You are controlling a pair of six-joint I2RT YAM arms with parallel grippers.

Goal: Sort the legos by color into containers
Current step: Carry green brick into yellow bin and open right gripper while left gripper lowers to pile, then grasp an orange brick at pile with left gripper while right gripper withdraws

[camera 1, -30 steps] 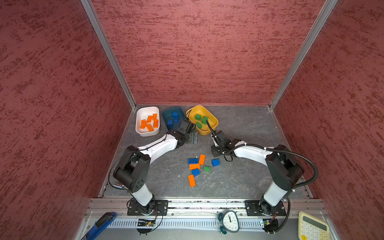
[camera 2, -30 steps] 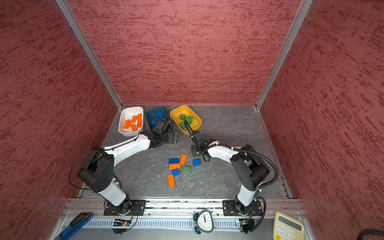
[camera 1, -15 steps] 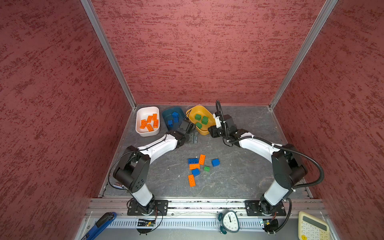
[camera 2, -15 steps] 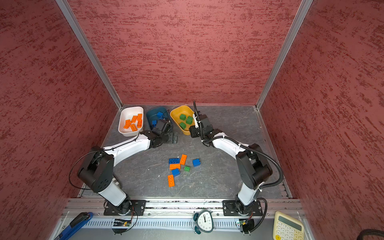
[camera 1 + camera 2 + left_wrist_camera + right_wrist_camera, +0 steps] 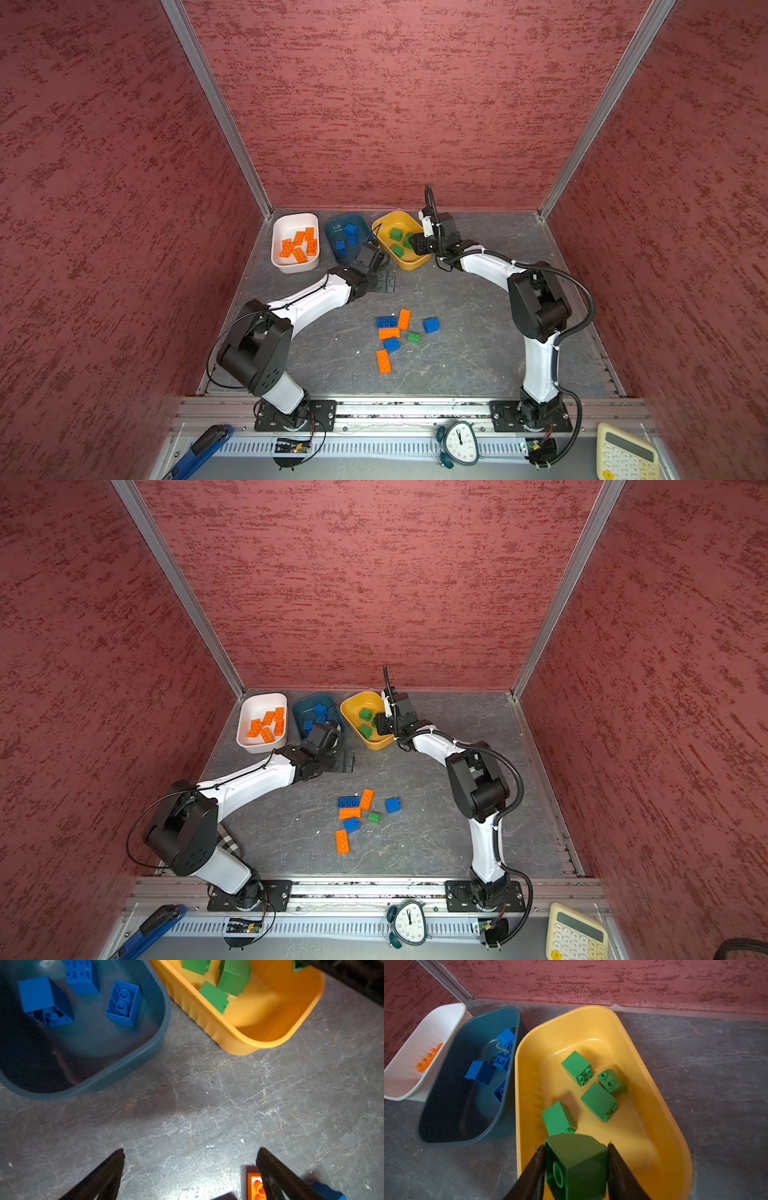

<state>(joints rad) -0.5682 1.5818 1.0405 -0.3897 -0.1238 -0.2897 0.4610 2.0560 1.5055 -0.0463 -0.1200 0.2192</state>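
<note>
Reaching forward on an arm (image 5: 490, 266) with raised elbow and wrist turned inward, the right claw (image 5: 576, 1145) hangs over one end of the yellow tub (image 5: 633, 1136), jaws closed partway on a green brick (image 5: 577, 1165) gripped by two sides above four other green bricks (image 5: 578, 1068) in the tub. The left claw (image 5: 191, 1150), on an arm (image 5: 316, 297) stretched low and diagonally across the table (image 5: 207, 1115), is spread wide and empty a hand's width above the bare surface before the blue tub (image 5: 124, 1064) holding blue bricks (image 5: 123, 1002). Orange bricks (image 5: 299, 245) lie in the white tub (image 5: 291, 222), and a loose cluster (image 5: 390, 332) of orange, blue and green bricks sits mid-table between the arms.
</note>
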